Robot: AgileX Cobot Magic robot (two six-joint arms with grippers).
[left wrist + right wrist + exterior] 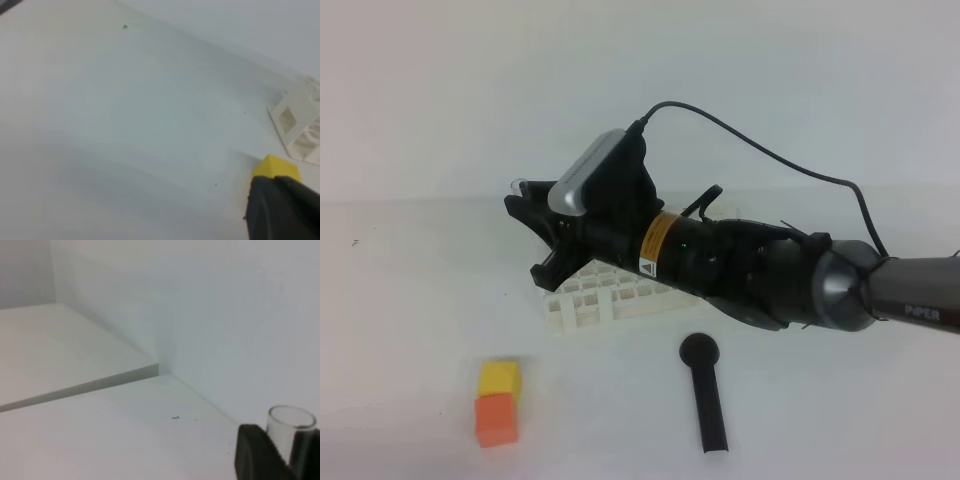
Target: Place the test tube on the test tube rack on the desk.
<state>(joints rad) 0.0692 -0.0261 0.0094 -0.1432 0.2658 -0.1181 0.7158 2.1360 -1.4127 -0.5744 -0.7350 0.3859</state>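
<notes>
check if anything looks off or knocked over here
Nothing is spilled or broken. The rack sits flat on the desk. The tube is in the right pincer above the rack, not yet in a hole. The black stick and two touching blocks lie apart, undisturbed.

Even, bright, diffuse light throughout; shadows faint. Both wrist views soft, near black finger blurred. White desk nearly washed out in high view.
</notes>
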